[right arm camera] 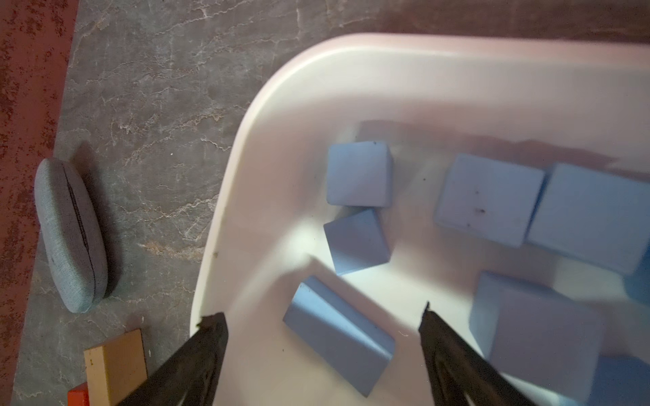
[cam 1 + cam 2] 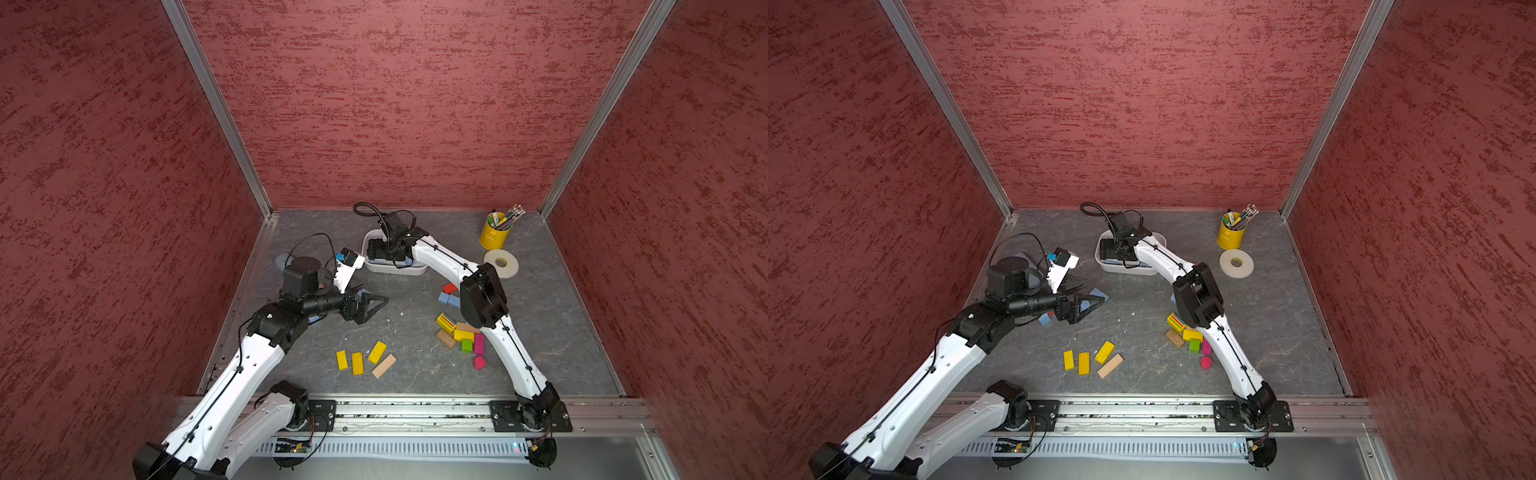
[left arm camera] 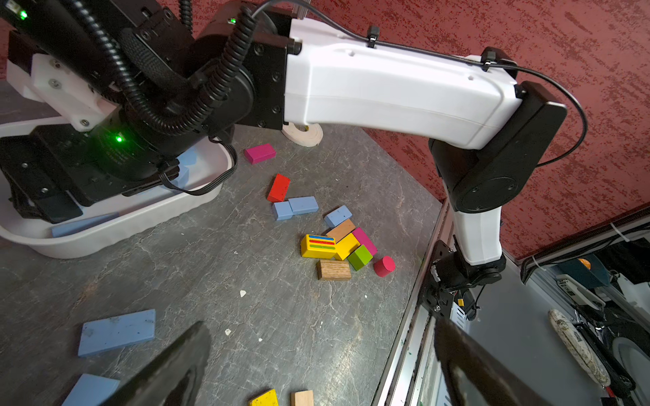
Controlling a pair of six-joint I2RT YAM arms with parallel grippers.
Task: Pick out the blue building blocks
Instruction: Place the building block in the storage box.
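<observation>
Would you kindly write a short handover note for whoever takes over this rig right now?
Left gripper: open, empty, above the grey table near two flat light-blue bricks.
Right gripper: open over the white plastic tray; a blue block lies in the tray beneath its jaws.
Done: at least six light-blue blocks are in the tray.
Left: the two bricks by the left gripper, plus three blue blocks beside the red block and the mixed-colour pile. Other colours stay out.
</observation>
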